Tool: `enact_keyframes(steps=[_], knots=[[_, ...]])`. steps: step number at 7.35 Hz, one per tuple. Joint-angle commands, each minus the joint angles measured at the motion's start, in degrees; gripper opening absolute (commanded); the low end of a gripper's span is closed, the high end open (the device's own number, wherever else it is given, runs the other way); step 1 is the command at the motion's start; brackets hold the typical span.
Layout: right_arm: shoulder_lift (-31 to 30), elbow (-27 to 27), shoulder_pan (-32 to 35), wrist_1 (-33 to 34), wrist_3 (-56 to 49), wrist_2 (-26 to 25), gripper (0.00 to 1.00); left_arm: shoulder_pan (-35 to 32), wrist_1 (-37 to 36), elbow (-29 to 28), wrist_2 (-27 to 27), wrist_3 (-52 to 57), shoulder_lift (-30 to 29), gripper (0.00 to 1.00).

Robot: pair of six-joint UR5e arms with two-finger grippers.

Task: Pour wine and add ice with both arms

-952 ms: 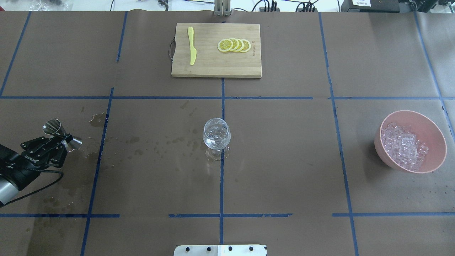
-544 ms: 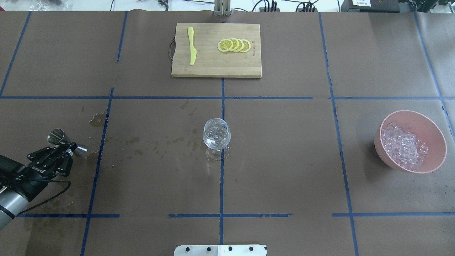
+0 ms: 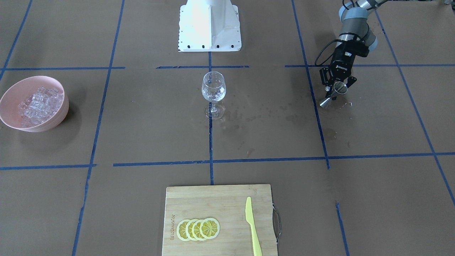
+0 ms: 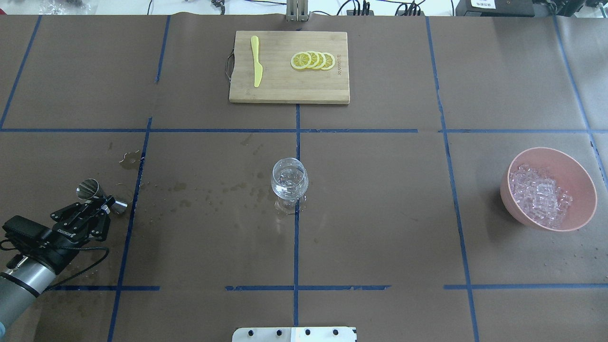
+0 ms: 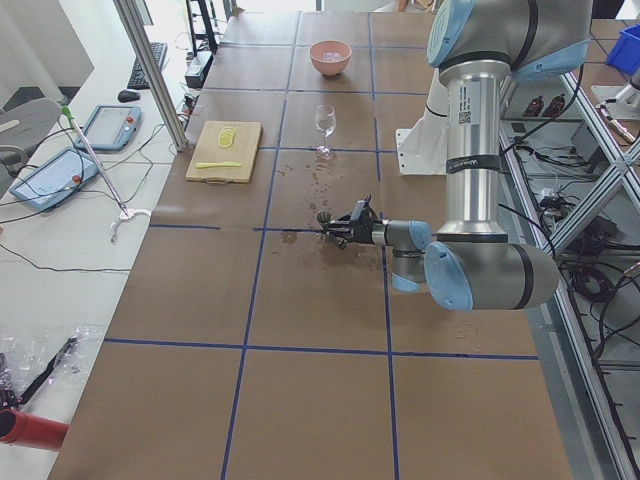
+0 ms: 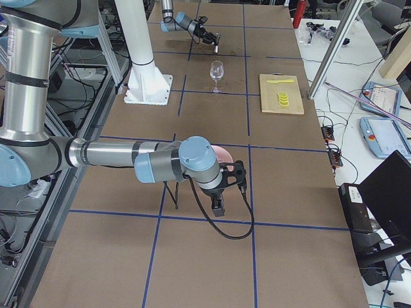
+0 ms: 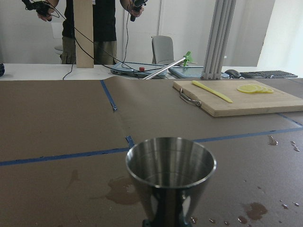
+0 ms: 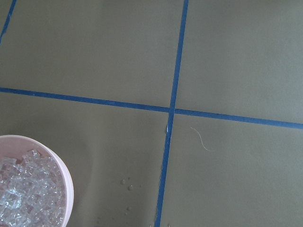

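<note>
My left gripper point(image 4: 103, 202) is shut on the waist of a steel jigger point(image 4: 90, 189), held tilted low over wet spots at the table's left; they also show in the front view point(image 3: 336, 88). In the left wrist view the jigger's cup point(image 7: 170, 165) looks empty. The cut-pattern stemmed glass point(image 4: 289, 182) stands at the table's centre with a little clear wine in it. The ice point(image 4: 539, 195) fills a pink bowl point(image 4: 578, 180) at the right. My right gripper point(image 6: 219, 206) hangs next to the bowl; I cannot tell if it is open.
A wooden cutting board point(image 4: 285, 90) with lemon slices point(image 4: 313, 61) and a yellow knife point(image 4: 256, 61) lies at the far middle. Water stains point(image 4: 190, 192) spread between jigger and glass. The white pedestal point(image 3: 209, 25) stands at the robot's side.
My left gripper has moved with the jigger to the right and nearer the robot, and lower toward the table. The glass and bowl have not moved.
</note>
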State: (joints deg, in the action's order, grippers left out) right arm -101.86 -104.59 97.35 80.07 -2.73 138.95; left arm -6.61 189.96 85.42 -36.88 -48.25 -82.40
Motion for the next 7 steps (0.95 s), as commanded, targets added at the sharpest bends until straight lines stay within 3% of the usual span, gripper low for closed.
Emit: enact_keyframes(steps=[1,4,6,7], knots=[[0.00,0.00,0.03,0.00,0.00,0.00,1.00,0.72,-0.03,-1.13,0.31,0.44,-1.00,0.00],[0.00,-0.09,0.21,0.00,0.00,0.00,1.00,0.73,0.06,-0.87,0.31,4.46,-0.92,0.04],[0.00,0.00,0.21,0.00,0.00,0.00,1.00,0.81,-0.03,-0.78,0.23,5.27,-1.00,0.22],[0.00,0.00,0.21,0.00,0.00,0.00,1.00,0.90,0.06,-0.70,0.23,6.40,-1.00,0.26]])
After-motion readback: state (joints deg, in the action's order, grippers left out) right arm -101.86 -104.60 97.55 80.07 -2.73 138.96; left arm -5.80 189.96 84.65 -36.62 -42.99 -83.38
